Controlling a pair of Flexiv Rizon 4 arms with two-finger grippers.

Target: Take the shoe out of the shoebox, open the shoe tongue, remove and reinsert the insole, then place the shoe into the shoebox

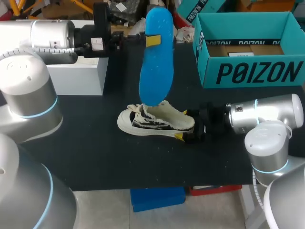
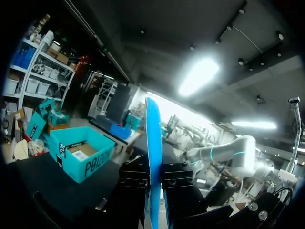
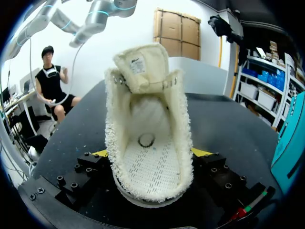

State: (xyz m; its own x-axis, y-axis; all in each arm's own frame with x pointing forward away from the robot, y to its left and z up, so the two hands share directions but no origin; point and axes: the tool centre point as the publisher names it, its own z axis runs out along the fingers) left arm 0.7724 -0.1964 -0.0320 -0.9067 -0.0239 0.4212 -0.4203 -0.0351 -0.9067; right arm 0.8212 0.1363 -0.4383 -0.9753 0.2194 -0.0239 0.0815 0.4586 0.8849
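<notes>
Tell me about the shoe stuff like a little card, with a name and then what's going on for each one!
insole: blue, out of the shoe, held upright above it
left end effector: shut on the insole
shoe: cream, on the black table, tongue open, inside bare
right end effector: shut on the shoe's heel end
shoebox: teal, open, no shoe inside

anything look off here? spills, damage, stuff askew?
Nothing stands out. The blue insole is out of the shoe, held upright over it by the left gripper. The shoe sits upright on the table, heel in the right gripper. The shoebox stands open.
</notes>
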